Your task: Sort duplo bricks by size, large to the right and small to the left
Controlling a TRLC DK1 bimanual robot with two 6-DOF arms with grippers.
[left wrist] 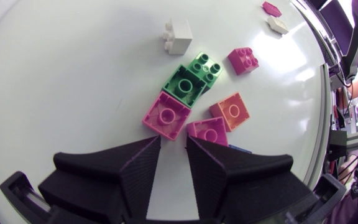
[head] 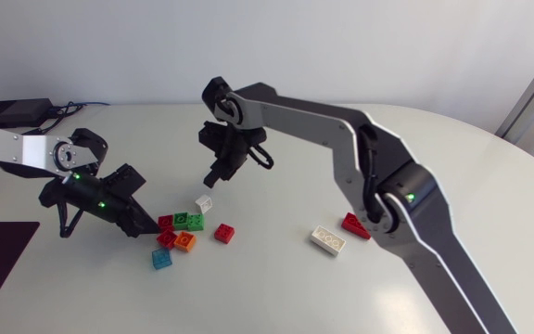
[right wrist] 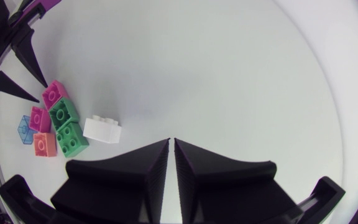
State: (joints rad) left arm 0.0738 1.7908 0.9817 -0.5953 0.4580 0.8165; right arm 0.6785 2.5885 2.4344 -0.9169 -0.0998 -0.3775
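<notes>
Left wrist view: the blue brick (left wrist: 240, 149) is almost all tucked behind the left gripper (left wrist: 173, 138), with only a sliver peeking over one finger. The pink-looking brick (left wrist: 207, 130) beside it loses its near edge the same way. The big white brick (left wrist: 277, 23) far ahead is too small to count studs on.

Head view: the big red brick (head: 353, 225) sits partly behind the right arm (head: 304, 116). That arm and the left arm (head: 7, 148) both run off the frame.

Right wrist view: the left gripper is clipped by the edge, its fingers and part of its body showing.
</notes>
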